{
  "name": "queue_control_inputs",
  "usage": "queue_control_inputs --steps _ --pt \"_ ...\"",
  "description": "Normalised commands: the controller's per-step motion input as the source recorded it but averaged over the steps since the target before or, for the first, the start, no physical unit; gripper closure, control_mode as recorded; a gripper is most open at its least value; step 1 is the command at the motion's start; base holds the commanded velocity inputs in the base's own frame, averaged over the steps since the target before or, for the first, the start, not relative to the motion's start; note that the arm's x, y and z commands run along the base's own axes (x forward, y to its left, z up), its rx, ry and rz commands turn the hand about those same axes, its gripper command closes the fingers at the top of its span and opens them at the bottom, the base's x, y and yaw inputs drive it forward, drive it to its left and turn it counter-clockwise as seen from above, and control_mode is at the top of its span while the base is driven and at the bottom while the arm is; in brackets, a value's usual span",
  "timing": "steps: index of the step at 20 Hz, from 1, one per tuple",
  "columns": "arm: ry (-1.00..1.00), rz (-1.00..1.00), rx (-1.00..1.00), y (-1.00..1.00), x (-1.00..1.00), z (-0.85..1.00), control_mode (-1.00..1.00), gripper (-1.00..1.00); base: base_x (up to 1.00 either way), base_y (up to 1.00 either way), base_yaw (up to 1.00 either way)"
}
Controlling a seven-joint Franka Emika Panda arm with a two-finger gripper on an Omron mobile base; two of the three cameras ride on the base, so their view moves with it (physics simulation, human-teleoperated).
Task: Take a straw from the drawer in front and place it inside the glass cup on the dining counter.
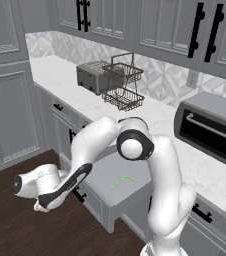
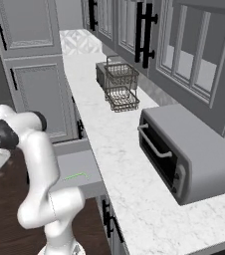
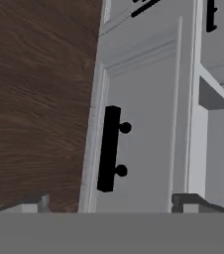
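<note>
Green against plain grey, the straw [image 1: 122,181] lies flat inside the open drawer [image 1: 110,175] in the left base view, roughly mid-floor, with the arm bent down in front of the drawer and the fingers [image 1: 41,205] hanging low over the dark wood floor, clear of it. Over to the right base view: the straw [image 2: 75,176] sits on the drawer's floor [image 2: 77,172] just below the marble bench [image 2: 129,164] edge, with the toaster oven [image 2: 184,154] well beyond it on the bench. Now the hand view: the drawer's black bar handle [image 3: 109,149] stands just ahead of the two finger tips [image 3: 186,203], which are spread wide with nothing between them. That straw looks featherweight, stiff and slick, likely to skid or roll under a nudge, so I'd pinch it across its middle, squarely from above.
</note>
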Motion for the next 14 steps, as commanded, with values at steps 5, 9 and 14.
queue_control_inputs --steps 5,9,14 --pt "-0.03 0.0 0.41 -0.66 -0.67 1.0 -1.0 -1.0 0.0 0.0 0.0" --pt "0.03 0.0 0.48 -0.98 -0.09 1.0 -1.0 -1.0 0.0 0.0 0.0" --pt "0.15 0.0 0.46 -0.94 0.21 0.81 -1.0 -1.0 0.0 0.0 0.0"
